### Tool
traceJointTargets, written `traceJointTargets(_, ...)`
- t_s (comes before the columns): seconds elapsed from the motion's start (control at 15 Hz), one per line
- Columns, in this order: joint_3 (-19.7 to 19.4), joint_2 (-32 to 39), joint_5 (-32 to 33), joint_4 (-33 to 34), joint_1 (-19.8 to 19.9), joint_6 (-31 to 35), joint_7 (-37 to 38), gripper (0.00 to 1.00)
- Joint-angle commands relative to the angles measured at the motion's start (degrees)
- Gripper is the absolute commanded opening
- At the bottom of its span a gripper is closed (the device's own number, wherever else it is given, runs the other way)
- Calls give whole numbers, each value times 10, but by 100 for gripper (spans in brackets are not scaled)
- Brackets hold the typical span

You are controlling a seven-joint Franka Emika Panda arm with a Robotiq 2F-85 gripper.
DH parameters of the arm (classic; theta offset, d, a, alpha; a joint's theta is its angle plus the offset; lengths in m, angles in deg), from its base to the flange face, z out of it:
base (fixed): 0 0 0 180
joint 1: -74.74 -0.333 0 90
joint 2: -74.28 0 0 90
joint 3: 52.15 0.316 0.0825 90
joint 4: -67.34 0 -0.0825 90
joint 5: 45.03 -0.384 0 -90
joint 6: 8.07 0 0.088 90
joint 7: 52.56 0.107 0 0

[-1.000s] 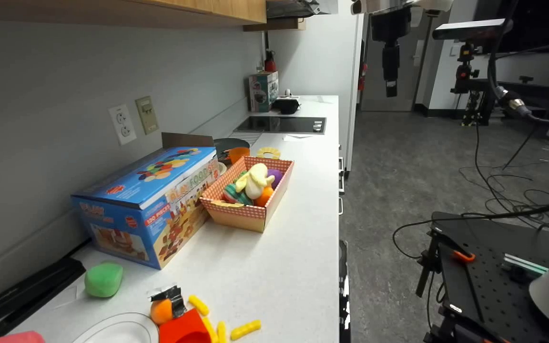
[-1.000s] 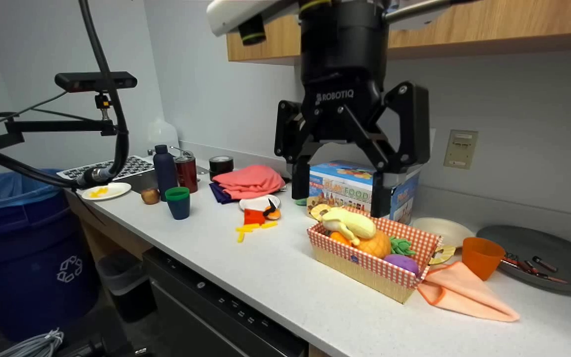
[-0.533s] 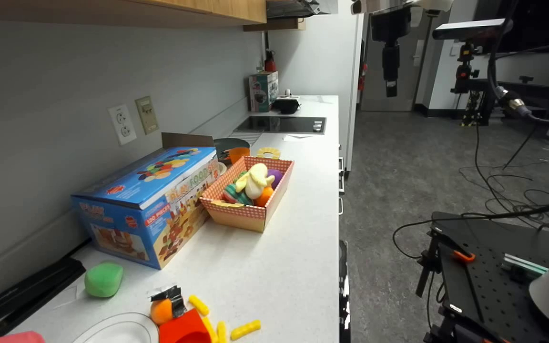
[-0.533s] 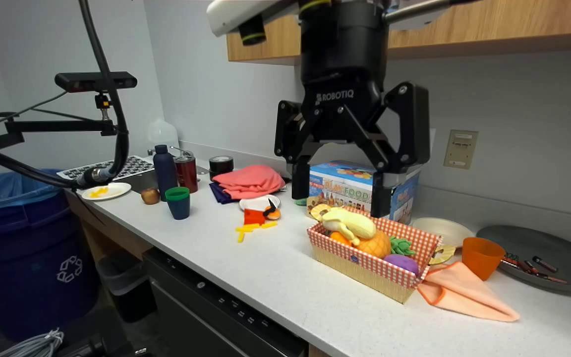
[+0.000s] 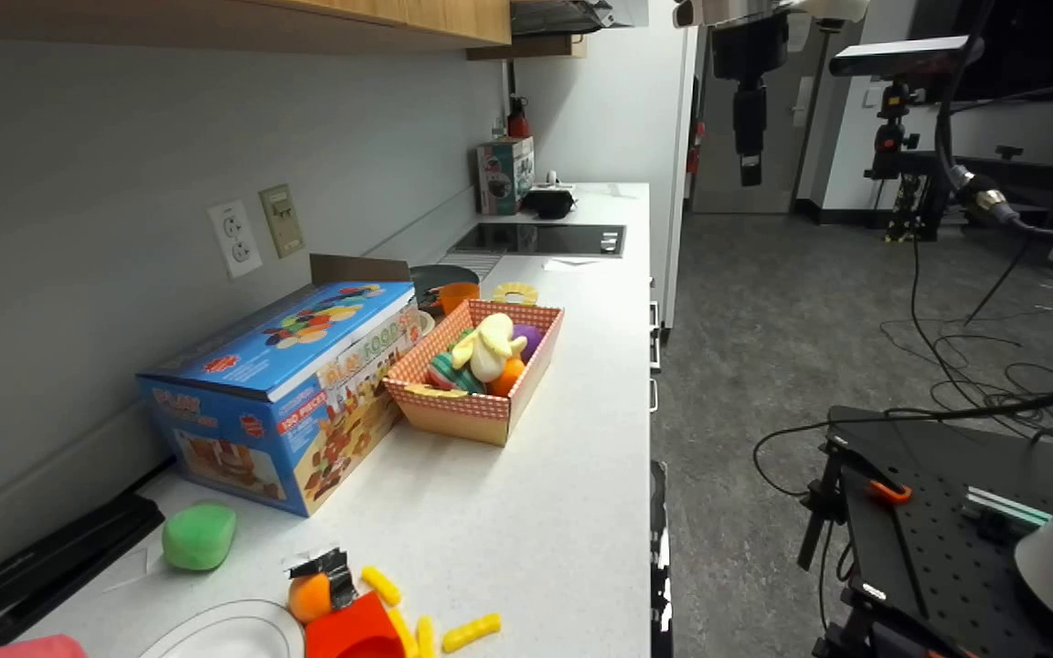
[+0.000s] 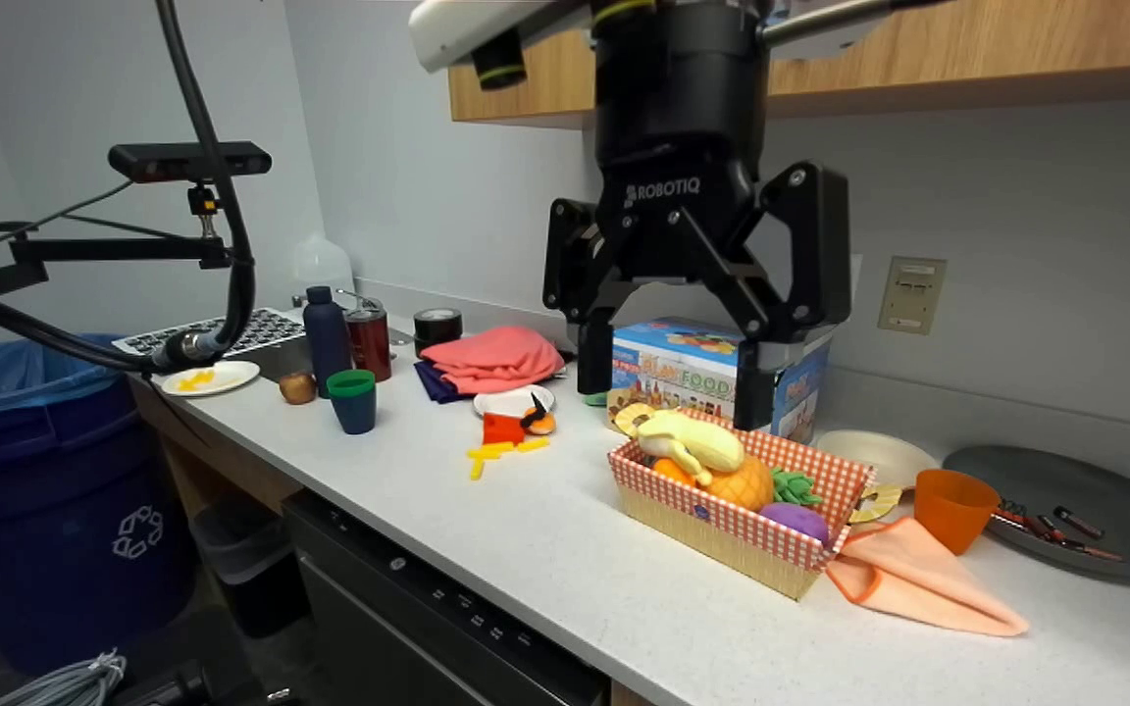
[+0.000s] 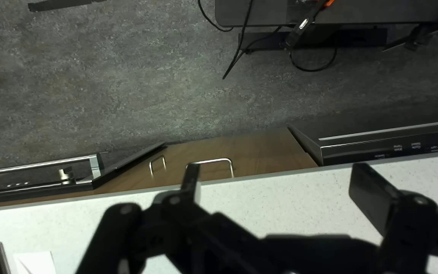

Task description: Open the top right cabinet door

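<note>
The top right cabinet door (image 5: pixel 458 16) is a light tan wood panel on the wall cabinet, cut off by the top of the picture. Light tan wood of the cabinet front also shows at the upper right in an exterior view (image 6: pixel 1006 39). It looks shut, and no handle shows. My gripper (image 6: pixel 675 384) is open and empty and points down, apart from the cabinet. It also hangs at the top, out to the right of the cabinet, in an exterior view (image 5: pixel 750 164). In the wrist view my fingers (image 7: pixel 274 179) are wide apart above the counter edge; the door is out of view there.
The white counter (image 6: pixel 487 549) bears a checked basket (image 6: pixel 722 549) of toy food, a blue play-food box (image 5: pixel 216 393), an orange cup (image 6: pixel 952 510) and a dark pan (image 6: pixel 1095 500). Lower cabinet handles (image 7: pixel 211 160) show below the counter edge. A camera arm (image 6: pixel 119 250) stands nearby.
</note>
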Motion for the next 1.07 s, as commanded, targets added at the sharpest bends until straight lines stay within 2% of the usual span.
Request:
traceJointTargets(0.0,-2,0,1,1,-3,-1,1,100)
traceJointTargets(0.47,0,-13,-5,0,-5,3,5,100)
traceJointTargets(0.8,12,-95,-63,48,-21,1,15,100)
traceJointTargets(1.0,27,-110,-102,93,-42,23,33,100)
